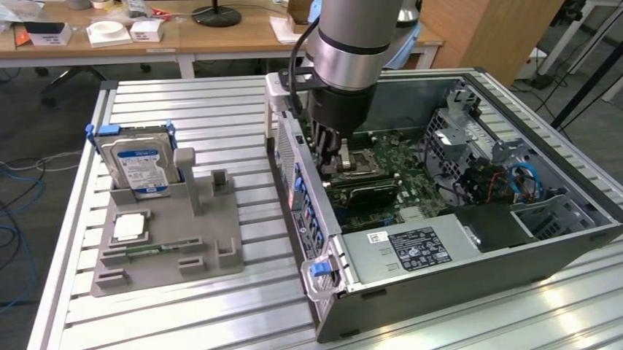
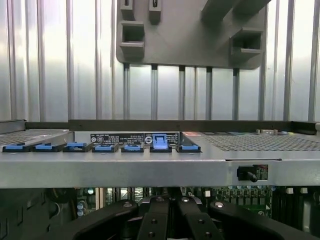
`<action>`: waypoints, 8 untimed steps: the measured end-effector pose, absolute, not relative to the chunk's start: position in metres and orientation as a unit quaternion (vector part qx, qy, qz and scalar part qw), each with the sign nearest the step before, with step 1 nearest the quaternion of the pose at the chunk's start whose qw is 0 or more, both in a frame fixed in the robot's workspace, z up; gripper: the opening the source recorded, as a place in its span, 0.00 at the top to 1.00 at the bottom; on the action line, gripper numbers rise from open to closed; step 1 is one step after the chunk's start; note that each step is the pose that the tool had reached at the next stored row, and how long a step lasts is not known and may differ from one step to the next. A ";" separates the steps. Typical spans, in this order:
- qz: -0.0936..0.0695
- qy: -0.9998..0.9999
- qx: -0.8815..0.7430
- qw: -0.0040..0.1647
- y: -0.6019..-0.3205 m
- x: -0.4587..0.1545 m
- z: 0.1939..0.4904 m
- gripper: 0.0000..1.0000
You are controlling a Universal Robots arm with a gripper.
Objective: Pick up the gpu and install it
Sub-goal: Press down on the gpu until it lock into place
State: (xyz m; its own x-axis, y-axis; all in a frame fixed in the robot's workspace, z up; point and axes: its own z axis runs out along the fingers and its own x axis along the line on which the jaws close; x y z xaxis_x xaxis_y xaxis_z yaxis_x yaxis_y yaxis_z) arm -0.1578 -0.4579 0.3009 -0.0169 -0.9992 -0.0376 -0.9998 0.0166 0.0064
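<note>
Inside open computer case (image 1: pixel 545 219), closed gripper (image 1: pixel 336 157) above motherboard (image 1: pixel 389 164); gpu (image 1: pixel 368 193) stands upright

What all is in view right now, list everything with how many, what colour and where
computer case: one, grey and black, lying open on the slatted table, on the exterior view's right
motherboard: one, green, inside the case
gpu: one, black cooler on a green card, seated across the motherboard just on the near side of the gripper
power supply: one, silver with a black label, at the near end of the case
blue clips: a row, along the case's rear edge
parts holder: one, grey, on the table at the exterior view's left
hard drive: one, silver with a blue label, upright in the holder
memory stick: one, green, lying in the holder
slatted table: one, silver
gripper: one, black, shut, down inside the case over the motherboard
</note>
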 end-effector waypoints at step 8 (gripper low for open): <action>0.030 0.714 -0.699 0.003 -0.458 -0.158 0.301 0.89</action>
State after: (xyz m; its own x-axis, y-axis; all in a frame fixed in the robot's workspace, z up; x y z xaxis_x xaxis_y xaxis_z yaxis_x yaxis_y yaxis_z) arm -0.1579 -0.4580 0.3011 -0.0216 -0.9987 -0.0467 -0.9991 0.0198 0.0384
